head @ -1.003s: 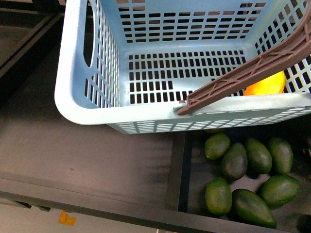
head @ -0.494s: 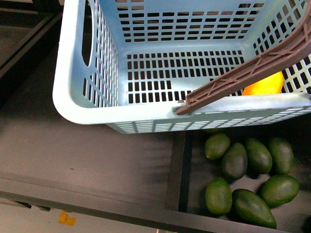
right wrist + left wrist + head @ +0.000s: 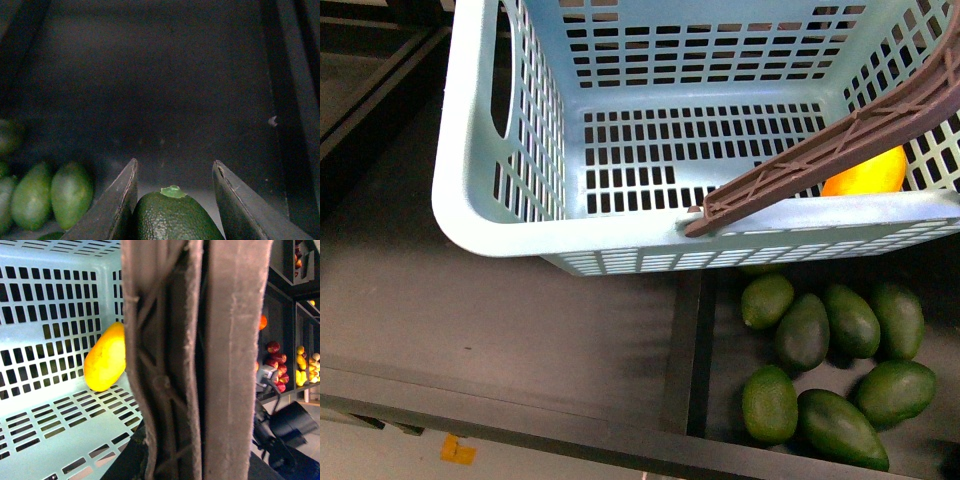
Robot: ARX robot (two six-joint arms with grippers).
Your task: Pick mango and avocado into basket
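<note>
The turquoise basket (image 3: 480, 215) hangs at the top of the front view, above a dark shelf. Its brown handle (image 3: 820, 160) crosses the right corner. The yellow-orange mango (image 3: 868, 175) lies inside against the near right wall, and it shows in the left wrist view too, as the mango (image 3: 105, 365) on the slotted floor. The handle (image 3: 200, 360) fills that view, with my left gripper shut on it; its fingers are hidden. My right gripper (image 3: 175, 172) is shut on a dark green avocado (image 3: 172, 215), stem end up, above a dark bin.
Several avocados (image 3: 820, 360) lie in the bin below the basket's right corner; at least five more avocados (image 3: 50, 195) show beside my right gripper. A dark divider (image 3: 690, 350) bounds that bin. Shelves of red and yellow fruit (image 3: 285, 365) stand beyond.
The basket swayed slightly left and back. Part of my right gripper has moved out of the front view.
</note>
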